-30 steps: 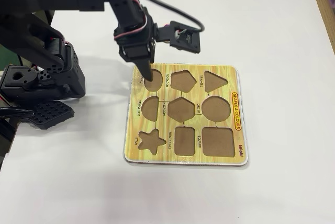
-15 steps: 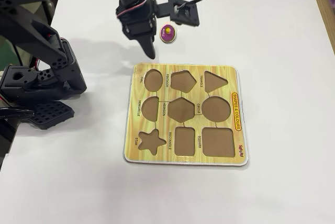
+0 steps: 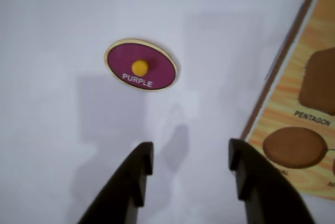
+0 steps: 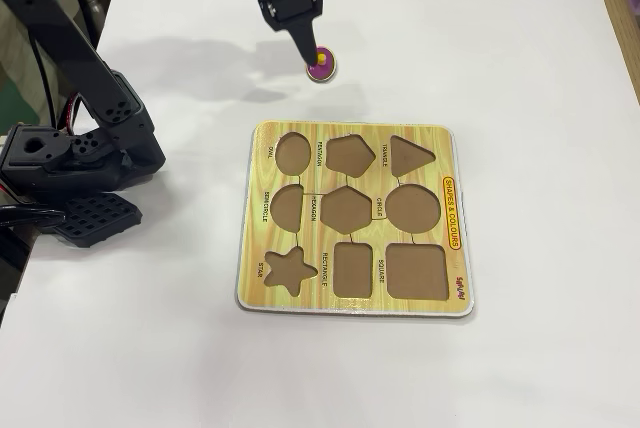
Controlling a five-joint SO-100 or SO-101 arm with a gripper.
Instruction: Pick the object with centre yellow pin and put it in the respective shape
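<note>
The object with centre yellow pin is a purple oval piece [image 3: 157, 72] marked PURPLE, lying flat on the white table. In the fixed view this piece [image 4: 323, 72] sits beyond the far edge of the yellow puzzle board [image 4: 455, 163]. My gripper [image 3: 191, 150] is open and empty, with the piece ahead of its fingers and slightly left of the gap. In the fixed view the gripper [image 4: 311, 54] hangs just over the piece and covers part of it. The respective shape, the oval cut-out [image 4: 292, 153], is bare at the board's far left corner and also shows at the wrist view's right [image 3: 294, 147].
The board holds several other bare cut-outs, such as the pentagon [image 4: 349, 155] and the circle [image 4: 413, 208]. My arm's black base [image 4: 70, 163] fills the left side. A wooden strip [image 4: 625, 8] edges the white table at the top right.
The arm has swung away from the oval cut-out to the far side of the board. Its tip now hangs over the purple piece.
</note>
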